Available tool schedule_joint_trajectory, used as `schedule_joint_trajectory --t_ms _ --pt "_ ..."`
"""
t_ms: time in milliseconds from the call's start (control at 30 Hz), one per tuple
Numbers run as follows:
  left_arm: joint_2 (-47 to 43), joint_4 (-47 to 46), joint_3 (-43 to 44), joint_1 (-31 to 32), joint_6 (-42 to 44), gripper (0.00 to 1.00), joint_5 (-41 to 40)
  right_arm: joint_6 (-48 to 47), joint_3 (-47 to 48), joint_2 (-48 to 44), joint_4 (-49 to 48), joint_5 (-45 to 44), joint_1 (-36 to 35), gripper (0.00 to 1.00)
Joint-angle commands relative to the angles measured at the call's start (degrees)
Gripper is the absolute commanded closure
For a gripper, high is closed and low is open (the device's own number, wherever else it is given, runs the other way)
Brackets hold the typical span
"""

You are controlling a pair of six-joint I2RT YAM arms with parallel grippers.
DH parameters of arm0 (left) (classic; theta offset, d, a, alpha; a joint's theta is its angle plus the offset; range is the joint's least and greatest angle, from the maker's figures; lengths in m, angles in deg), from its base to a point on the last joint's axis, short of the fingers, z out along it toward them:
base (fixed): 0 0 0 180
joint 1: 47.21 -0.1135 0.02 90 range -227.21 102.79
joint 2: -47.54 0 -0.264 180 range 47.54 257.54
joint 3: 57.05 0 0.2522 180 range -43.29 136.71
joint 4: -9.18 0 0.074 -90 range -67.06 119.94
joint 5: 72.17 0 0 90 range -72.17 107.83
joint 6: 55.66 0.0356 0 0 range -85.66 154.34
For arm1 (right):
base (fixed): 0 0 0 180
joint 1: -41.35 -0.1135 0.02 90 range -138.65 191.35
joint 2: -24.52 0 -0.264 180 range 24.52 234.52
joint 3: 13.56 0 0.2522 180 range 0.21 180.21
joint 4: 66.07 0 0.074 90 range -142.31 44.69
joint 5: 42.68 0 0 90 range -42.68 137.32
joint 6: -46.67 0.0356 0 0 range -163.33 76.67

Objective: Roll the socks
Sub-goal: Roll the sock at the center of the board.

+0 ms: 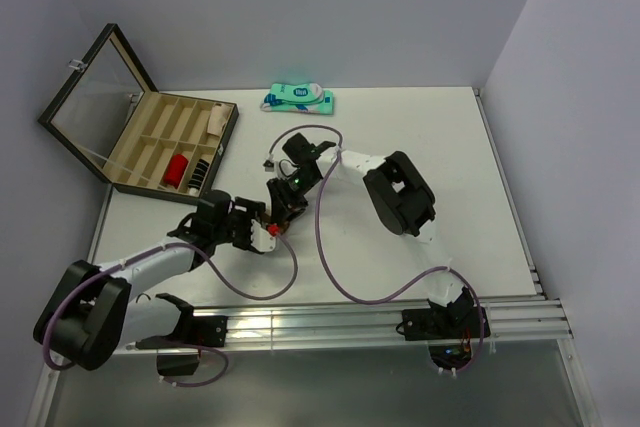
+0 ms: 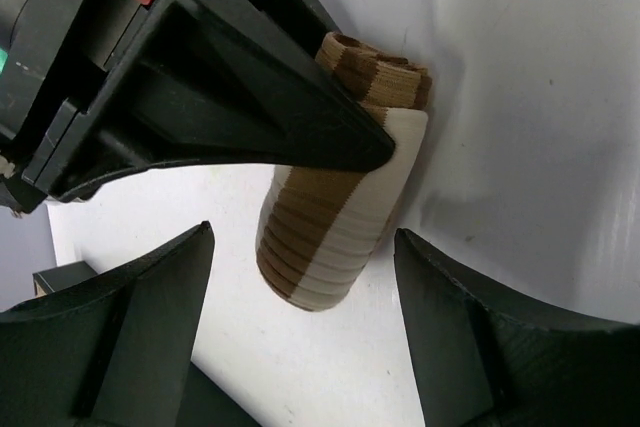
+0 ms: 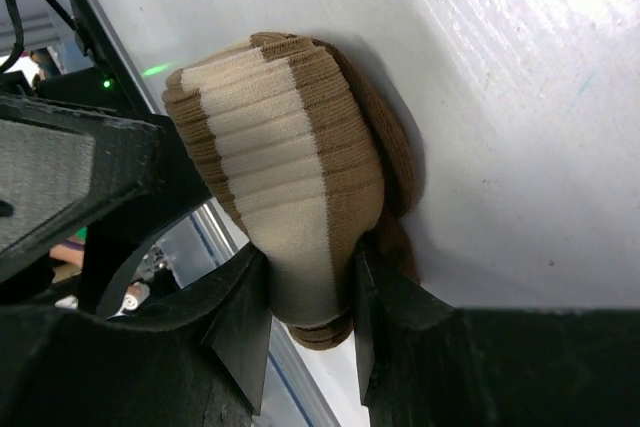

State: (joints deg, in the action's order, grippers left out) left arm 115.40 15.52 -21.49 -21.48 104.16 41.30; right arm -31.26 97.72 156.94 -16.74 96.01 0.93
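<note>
Top view: left fingers point(image 1: 256, 231) and right fingers point(image 1: 284, 203) meet over the middle of the worktop point(image 1: 450, 167)
Left wrist: left fingers spread wide, holding nothing, flanking the rolled brown sock point(image 2: 330, 232) lying on the worktop
Right wrist: right fingers clenched on the brown sock's end

Brown sock with tan bands point(image 3: 280, 197) lies rolled on the table point(image 3: 520, 97).

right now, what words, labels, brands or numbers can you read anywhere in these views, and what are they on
No text can be read in any view.
teal-and-white package: carries a dark oval mark, too small to read.
brown and tan sock: plain bands, no lettering.
compartment case: no label shows.
</note>
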Motion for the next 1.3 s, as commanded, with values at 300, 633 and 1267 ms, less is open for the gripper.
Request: schedule_joint_trajectory --t_ms 300,633,1267 --pt "3.51 -6.90 -2.55 4.76 2.51 0.23 -2.63 -0.39 -1.71 4.60 6.53 0.08 1.84 1.00" --pt "6.50 -11.83 -4.49 9.59 1.90 0.28 -6.41 1.63 -3.12 4.69 4.16 6.50 2.46 1.00" --pt "7.73 -17.89 -4.40 10.65 -2.58 0.88 -8.70 4.88 -6.72 -0.05 -1.46 11.96 2.81 0.81"
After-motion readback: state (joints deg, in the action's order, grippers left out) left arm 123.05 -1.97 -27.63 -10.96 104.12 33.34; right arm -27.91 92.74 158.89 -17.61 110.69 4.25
